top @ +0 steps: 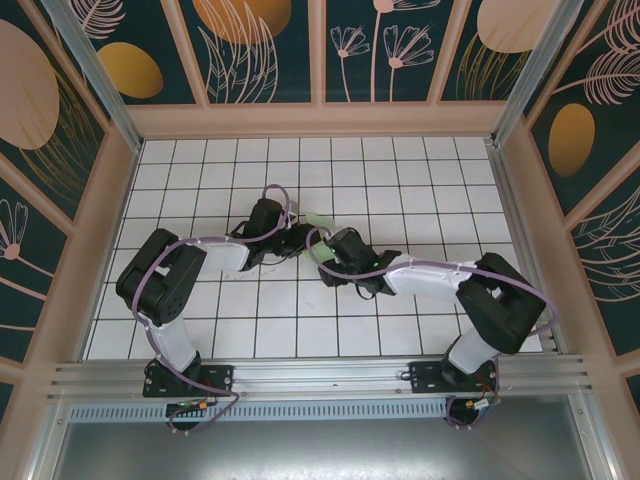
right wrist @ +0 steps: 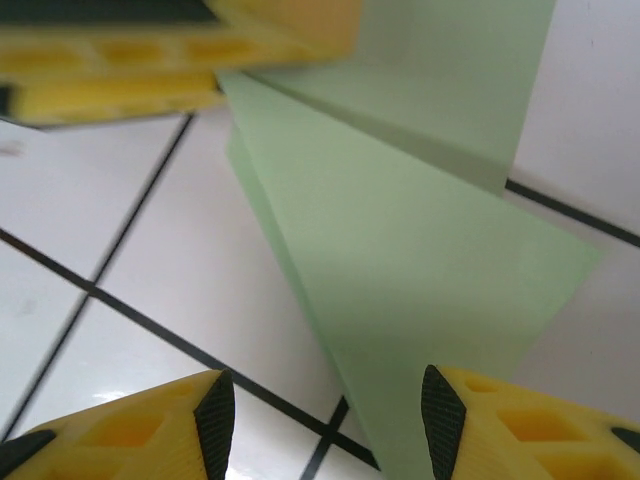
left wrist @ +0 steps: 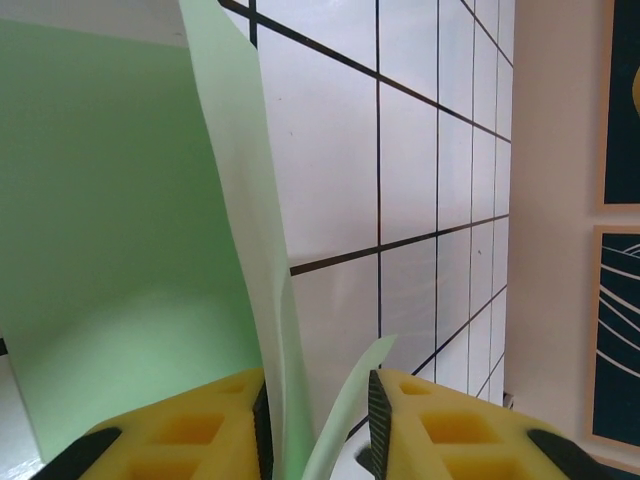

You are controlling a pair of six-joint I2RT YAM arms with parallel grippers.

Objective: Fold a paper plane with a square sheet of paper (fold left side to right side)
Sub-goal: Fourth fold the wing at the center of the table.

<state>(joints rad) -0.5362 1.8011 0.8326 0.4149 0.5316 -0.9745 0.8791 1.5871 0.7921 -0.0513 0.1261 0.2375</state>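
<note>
One paper sheet (top: 320,221), light green and part-folded, sits near the middle of the table (top: 420,180), slightly toward the far edge. Both pincers meet at it. Left pincer (left wrist: 318,415): jaws apart, upright paper layers pass loosely through the gap, brushing each finger. Right pincer (right wrist: 328,400): jaws wide apart, gripping nothing, and a folded flap reaches between its fingers.

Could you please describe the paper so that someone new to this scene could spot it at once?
Start at the white tiled floor and look to its middle, where the left arm and right arm meet. The folded paper stands there, its layers passing between the yellow fingers of the left tool. It alone is pale green among white tiles.
</note>
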